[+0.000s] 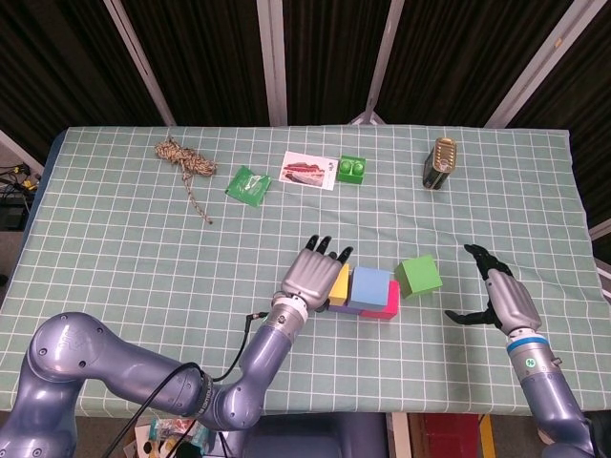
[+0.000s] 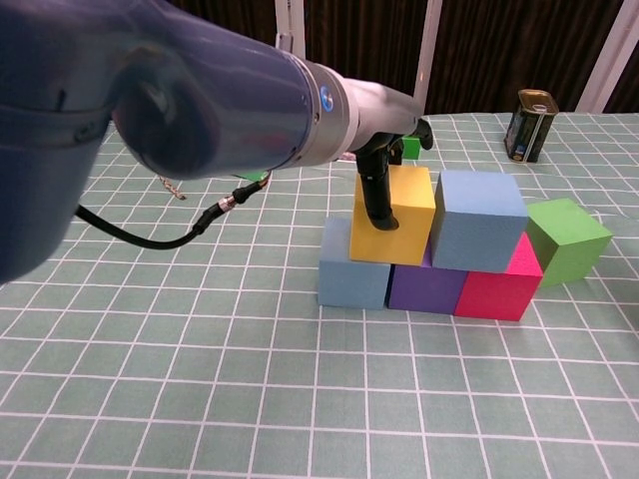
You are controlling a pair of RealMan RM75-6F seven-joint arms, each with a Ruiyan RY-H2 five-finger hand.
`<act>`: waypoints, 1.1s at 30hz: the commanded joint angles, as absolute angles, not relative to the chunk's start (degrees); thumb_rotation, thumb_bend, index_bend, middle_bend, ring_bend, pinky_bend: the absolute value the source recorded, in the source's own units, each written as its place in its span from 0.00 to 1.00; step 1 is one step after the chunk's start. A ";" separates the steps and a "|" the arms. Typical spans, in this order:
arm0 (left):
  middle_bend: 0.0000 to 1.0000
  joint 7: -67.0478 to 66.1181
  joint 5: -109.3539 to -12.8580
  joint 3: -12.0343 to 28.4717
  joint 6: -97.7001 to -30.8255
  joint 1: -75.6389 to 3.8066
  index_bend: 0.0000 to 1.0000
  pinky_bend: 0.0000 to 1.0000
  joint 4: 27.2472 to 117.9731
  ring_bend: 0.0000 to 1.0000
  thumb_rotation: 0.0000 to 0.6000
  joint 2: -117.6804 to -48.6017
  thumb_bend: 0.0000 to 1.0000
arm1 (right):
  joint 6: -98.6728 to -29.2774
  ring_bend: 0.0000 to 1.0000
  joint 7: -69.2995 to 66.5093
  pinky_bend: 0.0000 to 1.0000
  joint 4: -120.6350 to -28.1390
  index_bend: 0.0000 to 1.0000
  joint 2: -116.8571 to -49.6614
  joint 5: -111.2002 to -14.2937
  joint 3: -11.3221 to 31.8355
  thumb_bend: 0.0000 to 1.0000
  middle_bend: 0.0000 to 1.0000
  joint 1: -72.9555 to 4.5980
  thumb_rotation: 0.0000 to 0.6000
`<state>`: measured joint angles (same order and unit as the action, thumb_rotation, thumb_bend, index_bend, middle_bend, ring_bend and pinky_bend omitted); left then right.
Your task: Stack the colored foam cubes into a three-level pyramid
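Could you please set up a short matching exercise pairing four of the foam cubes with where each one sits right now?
Things:
1. yellow cube
2. purple cube
3. green cube
4. pink cube

Places:
A. on the cloth beside the stack, part of no level
B. middle of the bottom row
C. second level, with the left hand on it
D. right end of the bottom row, under the upper blue cube

Pairs: 1-C, 2-B, 3-A, 4-D
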<state>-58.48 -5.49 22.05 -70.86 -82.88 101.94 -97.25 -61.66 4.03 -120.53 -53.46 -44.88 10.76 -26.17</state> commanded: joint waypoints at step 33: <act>0.02 -56.57 -8.13 22.05 -72.25 -80.85 0.00 0.00 105.21 0.00 1.00 -94.49 0.06 | -61.69 0.00 4.33 0.00 -120.22 0.00 -53.56 -44.92 10.41 0.17 0.00 -26.20 1.00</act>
<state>-56.89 -7.64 22.12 -71.95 -81.28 104.51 -95.11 -61.69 4.33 -120.23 -53.56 -44.92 10.41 -26.20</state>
